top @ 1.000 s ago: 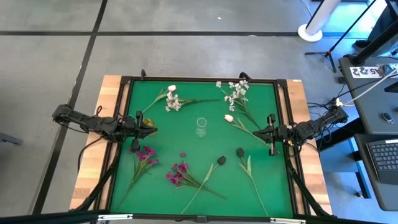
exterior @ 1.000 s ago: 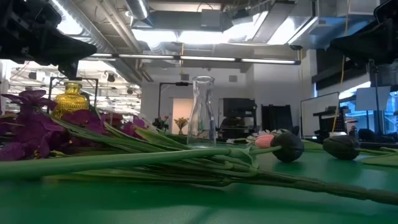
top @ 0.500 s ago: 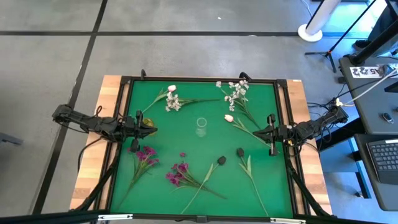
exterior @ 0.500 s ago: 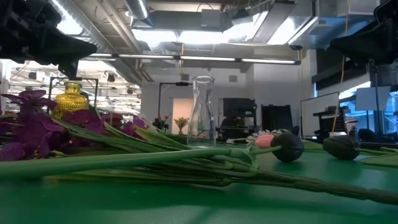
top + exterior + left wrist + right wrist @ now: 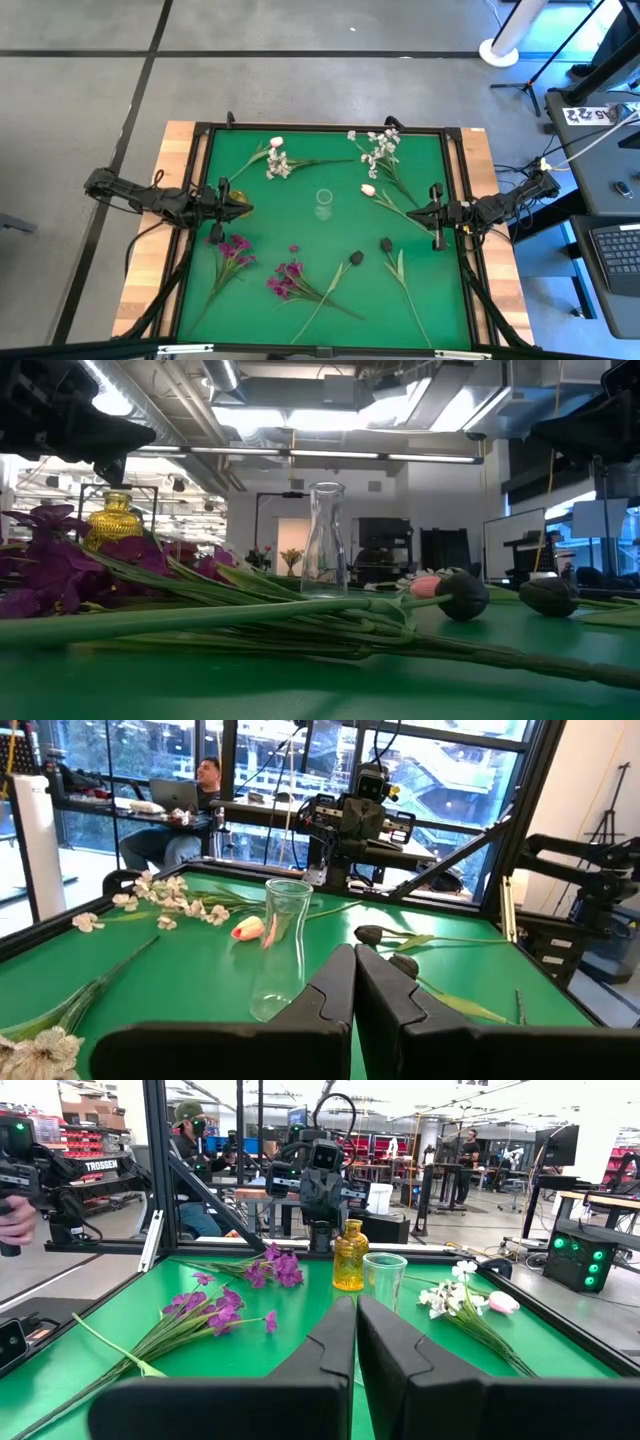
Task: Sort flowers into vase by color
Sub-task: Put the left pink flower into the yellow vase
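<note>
Still Nothing Moved: Sorting Has Not Begun

Nothing has shifted over the last second, so you are at the start. Your left gripper (image 5: 236, 205) waits at the table's (image 5: 455, 290) left edge, fingers shut and empty; your right gripper (image 5: 425, 212) mirrors it at the right edge, also shut and empty. The flowers (image 5: 285, 280) all lie scattered on the green surface around the clear vase (image 5: 323, 203), which holds none.

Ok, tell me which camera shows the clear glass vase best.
The low view: the clear glass vase stands upright in full profile, empty. The left wrist view also shows it whole, partly behind that gripper's fingers. The right wrist view shows it beside the yellow vase. The high view shows it only from above.
</note>
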`<action>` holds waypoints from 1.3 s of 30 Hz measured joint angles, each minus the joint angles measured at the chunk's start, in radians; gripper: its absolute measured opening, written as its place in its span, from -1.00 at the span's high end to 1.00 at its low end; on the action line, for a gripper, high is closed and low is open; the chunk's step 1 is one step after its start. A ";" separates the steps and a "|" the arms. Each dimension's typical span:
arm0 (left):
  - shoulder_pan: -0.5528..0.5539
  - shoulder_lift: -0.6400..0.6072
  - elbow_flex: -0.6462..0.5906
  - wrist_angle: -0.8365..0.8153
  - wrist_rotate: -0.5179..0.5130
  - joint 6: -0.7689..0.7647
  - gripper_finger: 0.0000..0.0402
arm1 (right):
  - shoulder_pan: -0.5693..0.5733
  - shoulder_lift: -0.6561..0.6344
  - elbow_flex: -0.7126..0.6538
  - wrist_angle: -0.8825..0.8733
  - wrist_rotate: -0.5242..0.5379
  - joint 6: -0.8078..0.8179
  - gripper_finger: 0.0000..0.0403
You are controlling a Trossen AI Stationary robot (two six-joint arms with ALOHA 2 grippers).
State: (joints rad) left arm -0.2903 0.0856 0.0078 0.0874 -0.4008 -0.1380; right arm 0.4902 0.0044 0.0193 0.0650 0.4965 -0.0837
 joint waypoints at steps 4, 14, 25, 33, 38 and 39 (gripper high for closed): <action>0.000 0.000 0.025 0.019 -0.031 0.040 1.00 | 0.000 0.000 0.000 0.000 0.000 0.000 0.92; 0.000 0.032 0.293 -0.210 -0.291 0.079 1.00 | 0.000 0.000 0.000 0.000 0.000 0.000 0.92; 0.071 0.326 0.572 -0.323 -0.435 0.133 1.00 | 0.000 0.000 0.000 0.000 0.000 0.000 0.92; 0.288 0.624 0.761 -0.521 -0.351 0.034 1.00 | 0.000 0.000 0.000 0.000 0.000 0.000 0.92; 0.502 0.770 0.867 -0.598 -0.104 -0.013 1.00 | 0.000 0.000 0.000 0.000 0.000 0.000 0.92; 0.545 0.795 0.882 -0.608 -0.066 -0.005 1.00 | 0.000 0.000 0.000 0.000 0.000 0.000 0.92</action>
State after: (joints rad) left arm 0.2549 0.8807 0.8895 -0.5204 -0.4671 -0.1430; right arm 0.4904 0.0040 0.0193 0.0647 0.4961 -0.0837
